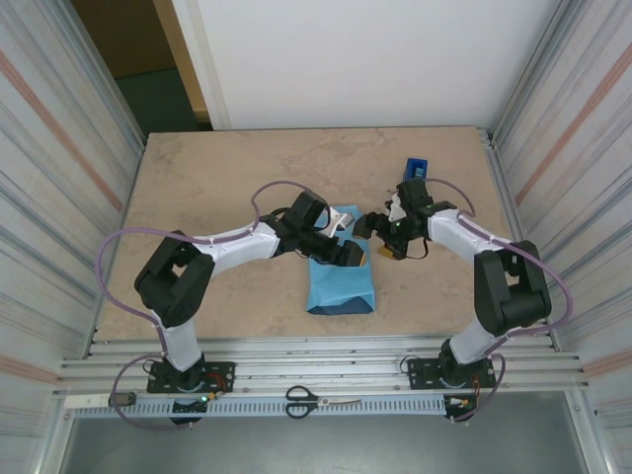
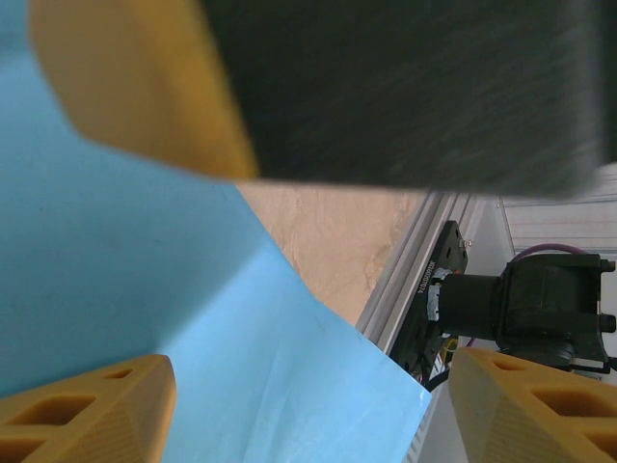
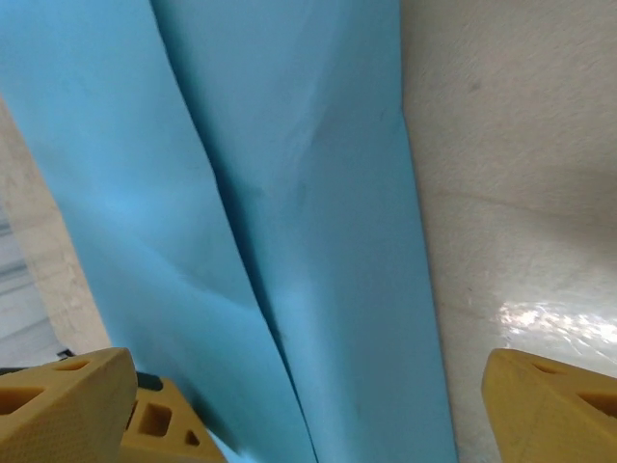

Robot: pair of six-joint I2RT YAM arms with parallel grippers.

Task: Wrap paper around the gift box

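Left claw (image 1: 354,255) and right claw (image 1: 381,247) gape above the paper (image 1: 341,288).

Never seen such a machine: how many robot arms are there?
2: the left arm rises from the near left edge, the right arm from the near right, both reaching to the blue paper.

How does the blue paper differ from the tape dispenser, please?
The paper is light sky blue; the tape dispenser is a darker royal blue. The paper is broad and lies at the centre; the tape dispenser is small and blocky, farther back on the right. Both are blue.
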